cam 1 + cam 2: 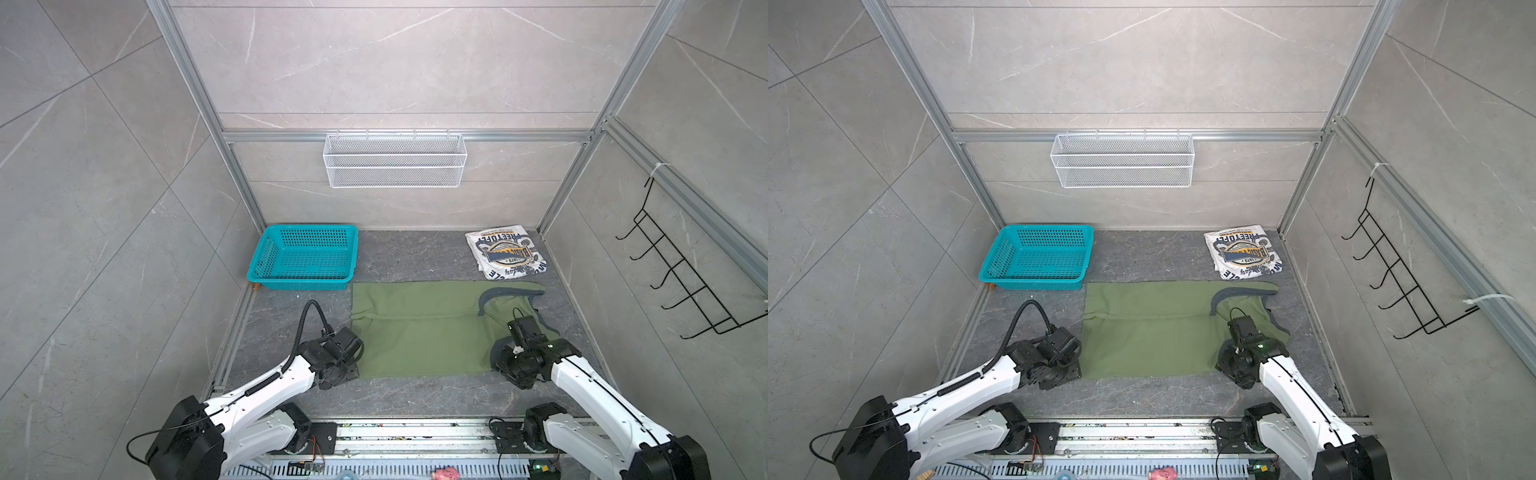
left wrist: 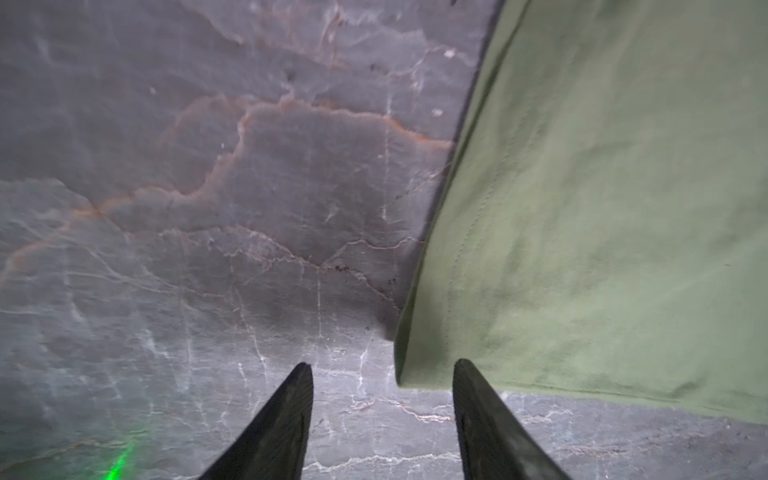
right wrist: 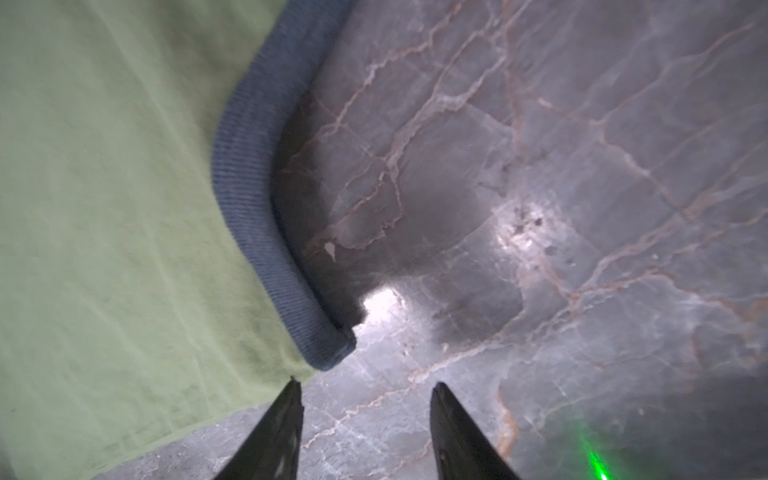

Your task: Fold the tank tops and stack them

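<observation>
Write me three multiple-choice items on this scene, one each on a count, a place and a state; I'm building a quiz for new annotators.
1. How many tank tops lie in the teal plastic mesh basket?
A. none
B. one
C. two

2. Where is the folded white cloth tank top with the blue-and-yellow print?
A. in the basket
B. at the far right corner of the table, beyond the olive green cloth tank top
C. draped over the left arm

3. How does the left tool stand?
A. shut on the green top's hem
B. open, at the green top's near corner
C. shut on nothing

Answers:
1 A: both top views show only the basket's bare floor.
2 B: both top views show it there, print up.
3 B: the left wrist view shows its jaws apart, with the corner beside one.
</observation>
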`<move>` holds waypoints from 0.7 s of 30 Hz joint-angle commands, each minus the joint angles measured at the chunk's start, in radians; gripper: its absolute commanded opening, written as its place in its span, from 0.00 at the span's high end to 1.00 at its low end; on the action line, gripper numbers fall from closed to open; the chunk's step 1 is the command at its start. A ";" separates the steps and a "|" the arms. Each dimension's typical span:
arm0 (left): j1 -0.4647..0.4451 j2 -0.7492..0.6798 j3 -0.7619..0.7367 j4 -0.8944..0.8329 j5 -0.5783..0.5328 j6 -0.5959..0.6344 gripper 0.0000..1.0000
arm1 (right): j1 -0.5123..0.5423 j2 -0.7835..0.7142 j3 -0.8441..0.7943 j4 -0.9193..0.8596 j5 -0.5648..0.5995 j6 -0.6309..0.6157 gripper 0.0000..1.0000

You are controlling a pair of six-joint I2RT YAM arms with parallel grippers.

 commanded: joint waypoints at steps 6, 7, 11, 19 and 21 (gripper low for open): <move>-0.036 0.048 -0.018 0.066 0.031 -0.056 0.50 | 0.056 0.050 -0.027 0.070 0.011 0.050 0.54; -0.037 0.057 -0.020 0.075 0.030 -0.056 0.50 | 0.058 0.068 -0.024 0.081 0.012 0.051 0.54; -0.038 0.092 -0.018 0.095 0.025 -0.049 0.54 | 0.076 0.136 -0.018 0.128 0.015 0.058 0.54; -0.041 0.123 -0.023 0.120 0.020 -0.040 0.66 | 0.104 0.205 -0.012 0.173 0.046 0.067 0.68; -0.040 0.123 -0.021 0.116 0.020 -0.038 0.69 | 0.110 0.206 -0.008 0.164 0.065 0.067 0.74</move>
